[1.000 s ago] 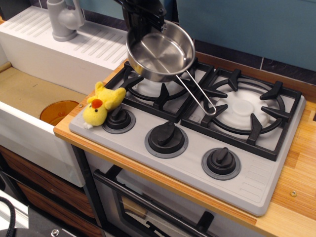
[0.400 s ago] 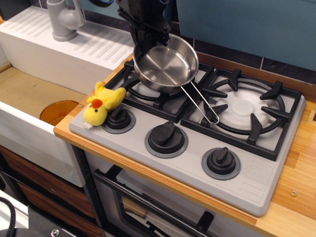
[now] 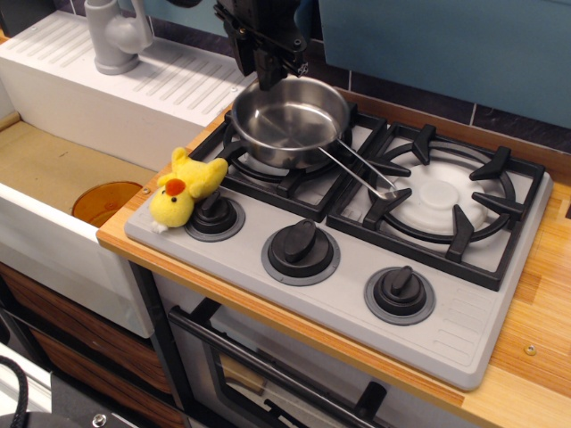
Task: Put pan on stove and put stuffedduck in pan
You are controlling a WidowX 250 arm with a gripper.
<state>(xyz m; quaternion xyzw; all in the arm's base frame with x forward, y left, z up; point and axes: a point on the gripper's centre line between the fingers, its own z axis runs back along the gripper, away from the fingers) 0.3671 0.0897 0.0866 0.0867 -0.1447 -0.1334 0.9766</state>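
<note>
The shiny steel pan (image 3: 287, 125) sits about level on the left burner grate of the grey stove (image 3: 464, 325). Its wire handle (image 3: 361, 169) points right and forward towards the right burner. My gripper (image 3: 272, 73) comes down from the top and is shut on the pan's far rim. The yellow stuffedduck (image 3: 183, 189) lies on the stove's front left corner, against the left knob (image 3: 214, 214), apart from the pan.
A white sink (image 3: 53, 169) with an orange drain (image 3: 105, 201) lies to the left, with a grey faucet (image 3: 116, 36) behind it. Two more knobs (image 3: 301, 250) line the stove's front. The right burner (image 3: 442, 192) is bare. A wooden counter edge (image 3: 535, 357) runs along the right.
The pan, held tilted above the left burner, has come down and levelled onto the grate. The gripper dropped with it. The duck has not moved.
</note>
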